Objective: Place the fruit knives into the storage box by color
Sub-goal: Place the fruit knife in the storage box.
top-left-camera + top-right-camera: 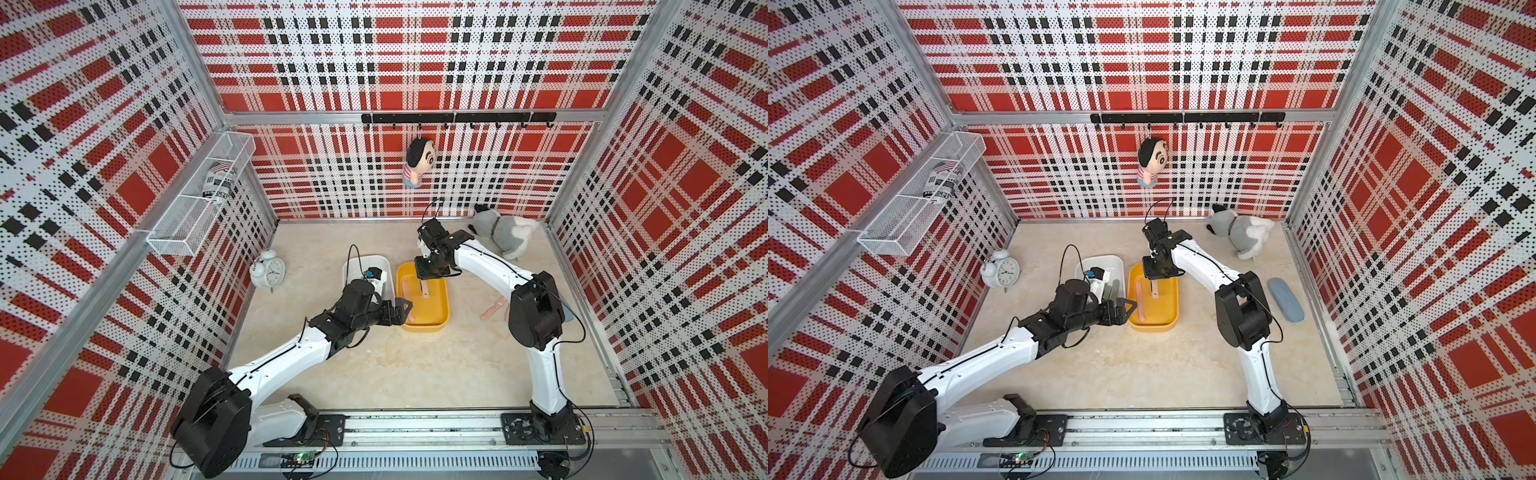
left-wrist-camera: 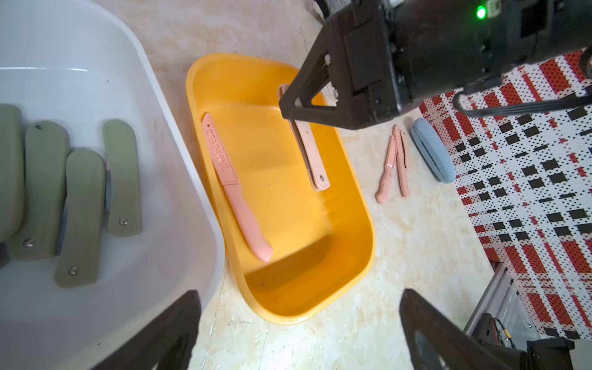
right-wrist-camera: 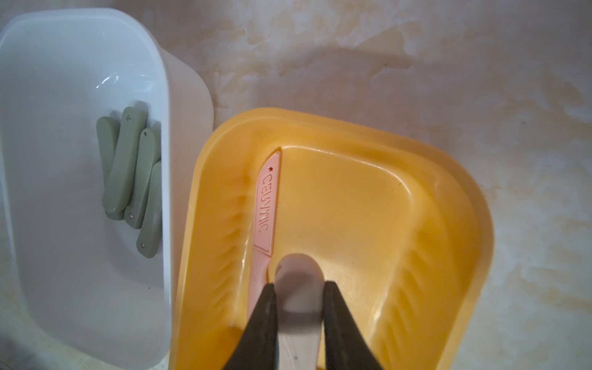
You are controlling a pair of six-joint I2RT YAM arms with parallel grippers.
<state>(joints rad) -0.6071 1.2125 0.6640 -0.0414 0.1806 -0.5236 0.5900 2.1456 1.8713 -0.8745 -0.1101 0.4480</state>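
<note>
The right gripper (image 3: pixel 299 285) is found clamped on a folded pink knife (image 2: pixel 312 153), held end-down inside the yellow box (image 2: pixel 288 307). An opened pink knife (image 2: pixel 235 189) is laid on that box's floor. The left gripper (image 2: pixel 299 301) is spread wide and empty near the box's end. Green knives (image 2: pixel 81 217) are piled in the white box (image 2: pixel 179 153). Two pink knives (image 2: pixel 395 163) are seen on the table (image 2: pixel 416 256) beside a blue case (image 2: pixel 432 150).

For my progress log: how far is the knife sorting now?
Done: green knives lie in the white box, and one pink knife lies in the yellow box. In hand: the right claw holds a second pink knife over the yellow box. Remaining: a few pink knives wait on the table; the left claw is open.
</note>
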